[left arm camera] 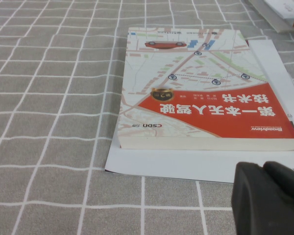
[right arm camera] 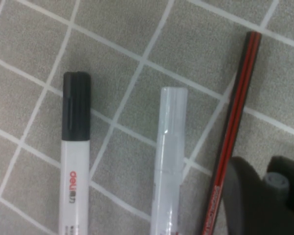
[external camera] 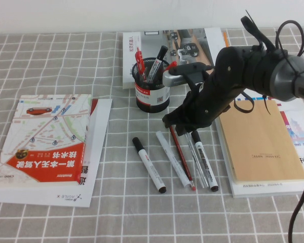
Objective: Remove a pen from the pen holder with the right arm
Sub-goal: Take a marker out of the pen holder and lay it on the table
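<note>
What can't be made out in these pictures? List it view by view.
- Right wrist view: the right gripper is cut off by the picture's edge and covers part of the red pencil.
- Left wrist view: the left gripper, near the map book, is cut off at the corner.
- High view: the holder's pens overlap, so they cannot be counted.
</note>
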Controlling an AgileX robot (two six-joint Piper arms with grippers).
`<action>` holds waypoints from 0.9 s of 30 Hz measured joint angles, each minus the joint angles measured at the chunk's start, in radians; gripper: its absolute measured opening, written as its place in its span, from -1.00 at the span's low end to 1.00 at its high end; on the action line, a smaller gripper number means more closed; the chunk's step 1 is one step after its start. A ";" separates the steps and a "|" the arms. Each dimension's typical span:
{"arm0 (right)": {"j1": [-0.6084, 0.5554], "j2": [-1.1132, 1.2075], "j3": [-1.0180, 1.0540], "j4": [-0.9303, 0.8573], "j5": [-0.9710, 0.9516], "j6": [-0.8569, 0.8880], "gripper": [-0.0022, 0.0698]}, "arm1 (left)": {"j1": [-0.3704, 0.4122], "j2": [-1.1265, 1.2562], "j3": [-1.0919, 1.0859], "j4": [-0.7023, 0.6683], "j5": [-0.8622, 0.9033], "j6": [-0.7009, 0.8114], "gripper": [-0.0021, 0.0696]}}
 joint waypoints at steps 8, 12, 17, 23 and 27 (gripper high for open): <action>0.000 0.004 0.000 0.000 -0.016 -0.002 -0.54 | 0.000 0.000 0.000 0.000 0.000 0.000 -0.95; 0.000 0.004 0.000 0.000 -0.023 -0.002 -0.47 | 0.000 0.000 0.000 0.000 0.000 0.000 -0.95; 0.000 0.004 0.000 0.000 -0.018 -0.002 -0.45 | 0.000 0.000 0.000 0.000 0.000 0.000 -0.95; 0.004 -0.105 0.017 -0.028 0.045 -0.002 -0.70 | 0.000 0.000 0.000 0.000 0.000 0.000 -0.95; 0.031 -0.292 0.112 -0.070 0.031 -0.002 -0.91 | 0.000 0.000 0.000 0.000 0.000 0.000 -0.95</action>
